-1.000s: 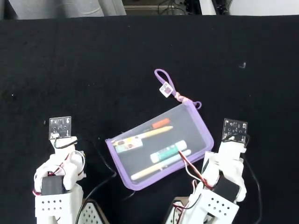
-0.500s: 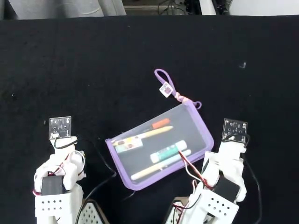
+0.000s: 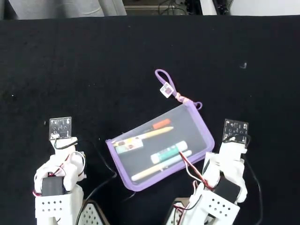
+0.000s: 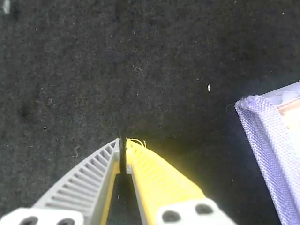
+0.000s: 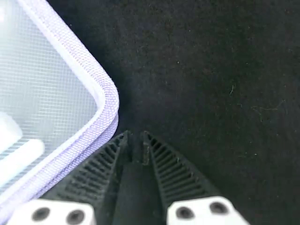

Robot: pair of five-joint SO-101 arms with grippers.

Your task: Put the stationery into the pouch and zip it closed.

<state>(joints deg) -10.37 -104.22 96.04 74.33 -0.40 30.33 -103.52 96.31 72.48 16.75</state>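
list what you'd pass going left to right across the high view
white left arm -> purple mesh pouch with pens inside -> white right arm

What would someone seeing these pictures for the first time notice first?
A purple-edged mesh pouch lies tilted on the black table, with stationery visible inside. Its looped strap trails from the far corner. The left gripper and right gripper sit shut on either side of it.

Purple mesh pouch (image 3: 161, 149), zipped, stationery (image 3: 154, 132) inside, flat, tilted.
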